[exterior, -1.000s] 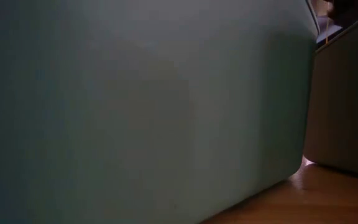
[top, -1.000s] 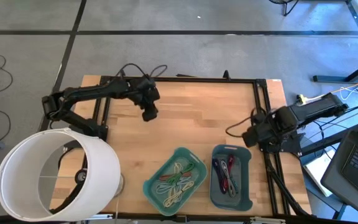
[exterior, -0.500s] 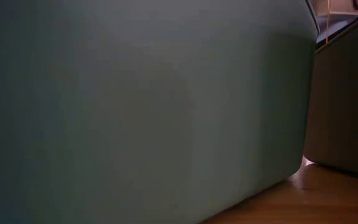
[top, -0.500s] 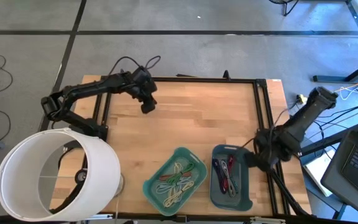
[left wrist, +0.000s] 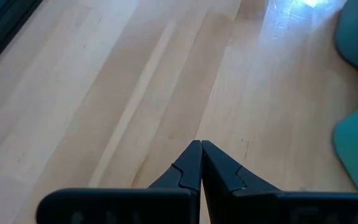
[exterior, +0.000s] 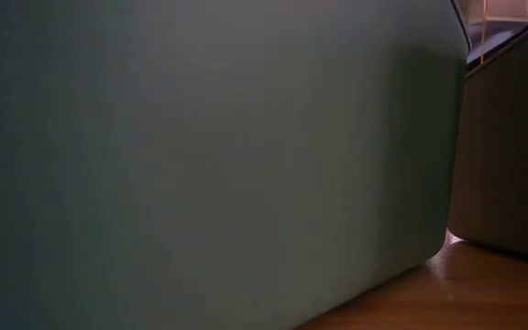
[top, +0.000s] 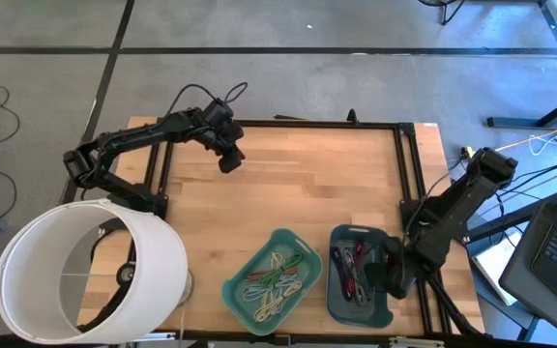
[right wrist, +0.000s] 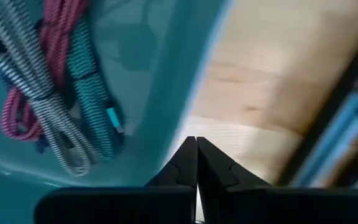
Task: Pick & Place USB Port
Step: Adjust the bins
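Right gripper (top: 395, 275) — fingers closed, empty, lower right by the blue tray (top: 341, 302) of cables (top: 351, 271); left gripper (top: 228, 159) — closed, upper left.

Both my arms shifted

My right gripper (top: 392, 277) swung from the table's (top: 307, 184) right edge toward the near edge, and now hangs pressed shut over the right rim of the blue tray (top: 383, 315). My left gripper (top: 228, 162), also shut, pulled back a little toward the far left corner.
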